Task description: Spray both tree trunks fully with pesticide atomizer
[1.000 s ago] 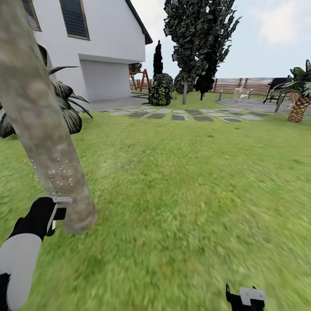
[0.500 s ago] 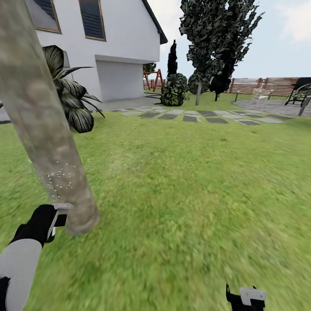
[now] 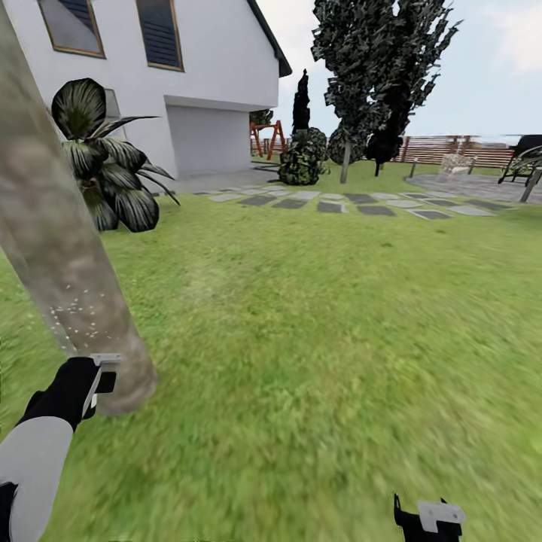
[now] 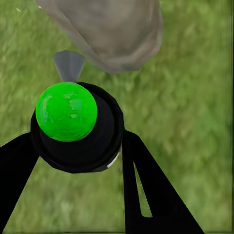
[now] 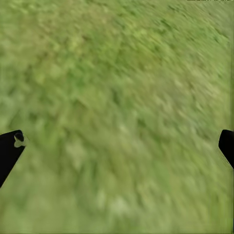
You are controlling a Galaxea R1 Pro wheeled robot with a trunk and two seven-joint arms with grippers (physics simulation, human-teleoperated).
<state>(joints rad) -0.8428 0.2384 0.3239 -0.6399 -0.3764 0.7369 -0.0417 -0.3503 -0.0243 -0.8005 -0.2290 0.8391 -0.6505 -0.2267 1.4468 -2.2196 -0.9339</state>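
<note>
Tree trunk [image 3: 68, 286] looms beside left arm, rigid, faint droplets speckling bark. Pesticide atomizer [image 4: 78, 129] clamped in left tool [image 4: 73, 161], nozzle facing trunk; looks light, hard, rounded, probably slippery, so body grip suits. Right tool [image 5: 117, 146] spread apart over lawn [image 3: 339, 339].

A tree trunk [image 3: 64, 256] rises at the near left, the left gripper [image 3: 94, 384] just beside its base — a palm [image 3: 105, 177] behind it, the house [image 3: 173, 83] beyond. Stepping stones [image 3: 354, 203] cross the lawn [image 3: 324, 339] ahead, before the fence [image 3: 459, 149].

Home garden: lawn [image 3: 324, 316], stepping stones [image 3: 339, 203], white house [image 3: 196, 83], slatted fence [image 3: 467, 150].
</note>
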